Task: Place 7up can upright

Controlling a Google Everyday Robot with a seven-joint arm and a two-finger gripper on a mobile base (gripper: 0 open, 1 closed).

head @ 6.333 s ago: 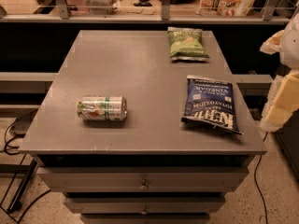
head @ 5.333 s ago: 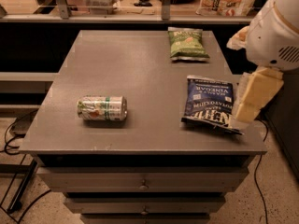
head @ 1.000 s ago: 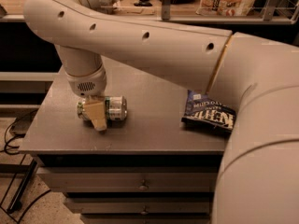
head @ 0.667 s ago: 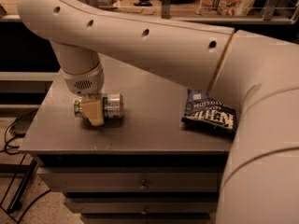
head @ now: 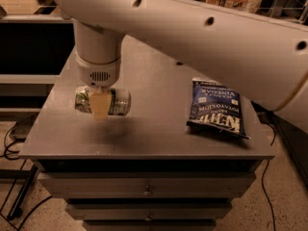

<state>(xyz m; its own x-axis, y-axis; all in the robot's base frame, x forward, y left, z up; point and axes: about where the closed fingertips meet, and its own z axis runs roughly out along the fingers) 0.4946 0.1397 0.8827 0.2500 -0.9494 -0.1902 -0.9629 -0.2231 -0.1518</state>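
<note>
The 7up can [head: 120,101], silvery with green bands, lies on its side near the front left of the grey table [head: 159,134] and appears to be held slightly above it, with a shadow underneath. My gripper [head: 101,103] comes straight down from the white wrist [head: 98,64] and straddles the can's middle. One tan finger [head: 100,108] shows in front of the can; the other is hidden behind it. The gripper is shut on the can.
A blue chip bag [head: 216,107] lies flat on the right side of the table. My large white arm [head: 202,28] spans the top of the view and hides the table's back. Drawers [head: 147,191] sit under the tabletop. Cables lie on the floor at left.
The gripper has settled over the can's middle and closed on it. The can now sits a little higher in the view than before, still on its side.
</note>
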